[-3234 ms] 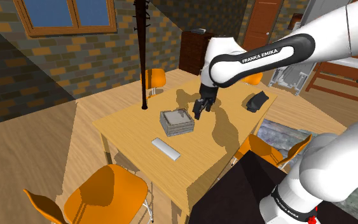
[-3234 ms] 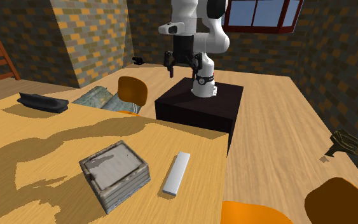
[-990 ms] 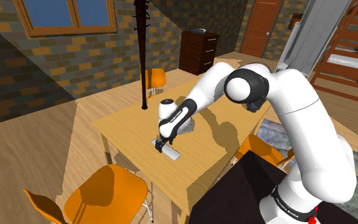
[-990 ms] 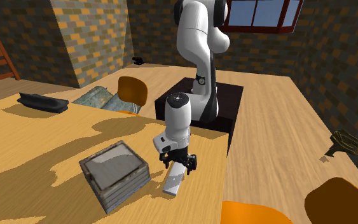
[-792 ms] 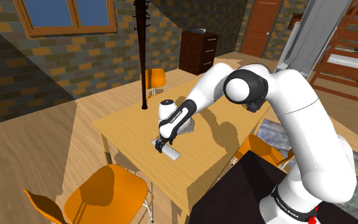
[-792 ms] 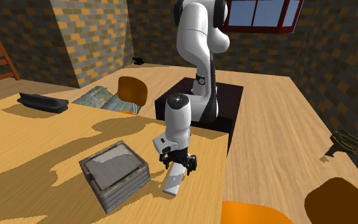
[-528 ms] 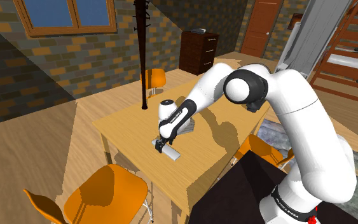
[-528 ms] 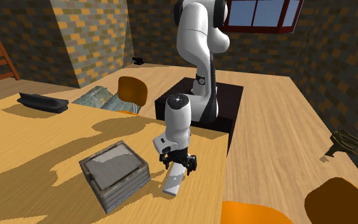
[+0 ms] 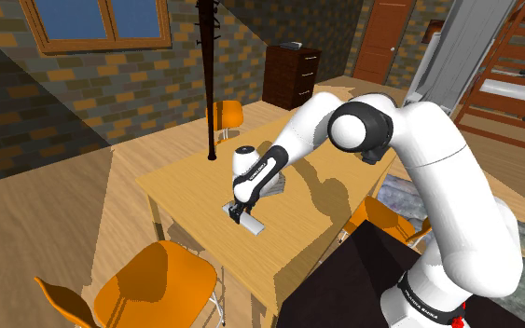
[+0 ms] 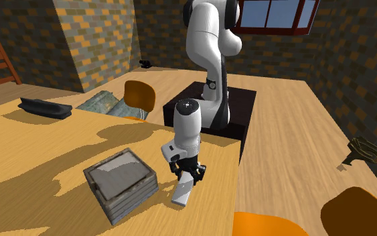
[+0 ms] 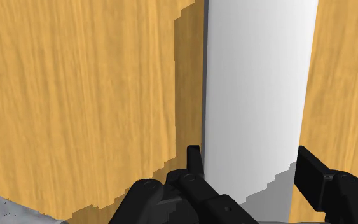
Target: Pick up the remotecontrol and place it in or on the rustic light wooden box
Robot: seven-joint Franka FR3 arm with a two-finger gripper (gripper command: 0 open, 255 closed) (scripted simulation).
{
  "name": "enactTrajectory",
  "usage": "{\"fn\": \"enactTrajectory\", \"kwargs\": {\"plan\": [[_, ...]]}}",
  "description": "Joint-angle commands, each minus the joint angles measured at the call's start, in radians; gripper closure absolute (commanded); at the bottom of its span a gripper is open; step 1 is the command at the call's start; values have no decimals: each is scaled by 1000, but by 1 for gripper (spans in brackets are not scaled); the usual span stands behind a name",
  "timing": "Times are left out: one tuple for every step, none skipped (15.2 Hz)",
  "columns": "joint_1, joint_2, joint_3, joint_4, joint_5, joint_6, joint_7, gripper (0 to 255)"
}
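On the wooden table [image 10: 39, 144] we see a long white remote [image 10: 182, 195]. It lies flat, just beside a grey, worn-looking box [image 10: 118, 175]. Our black gripper [image 10: 188, 177] points straight down onto the remote, near its middle.

Looking along the gripper [image 11: 250, 162] from the wrist camera, we see the remote [image 11: 254, 89] run right between the two fingers [image 11: 194, 159]. Each finger touches one long side of it. So the gripper is squeezing the remote, and the remote lies on the table.

From the shoulder camera, the gripper [image 9: 240, 212] covers part of the remote [image 9: 254, 226]. We see both ends poking out. The white arm [image 9: 279, 158] hides most of the box there.

From the wrist camera, both ends of the remote are cut off. Its top looks plain white to us.
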Motion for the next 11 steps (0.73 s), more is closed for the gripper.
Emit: {"fn": "enactTrajectory", "kwargs": {"plan": [[0,0,0,0,0,0,0,255],[0,0,0,0,0,0,0,255],[-1,-12,1,-6,1,-6,0,255],[-1,-25,1,-12,1,-13,-1,255],[-2,-37,2,-17,1,-20,-1,255],[-2,-49,3,-22,2,-27,-1,255],[-3,-61,3,-27,2,-34,-2,255],[-3,-73,4,-32,3,-41,-2,255],[-4,-85,5,-37,4,-49,-3,255],[-4,-97,5,-41,4,-56,-3,255],[-5,-109,6,-45,5,-64,-3,255]]}}
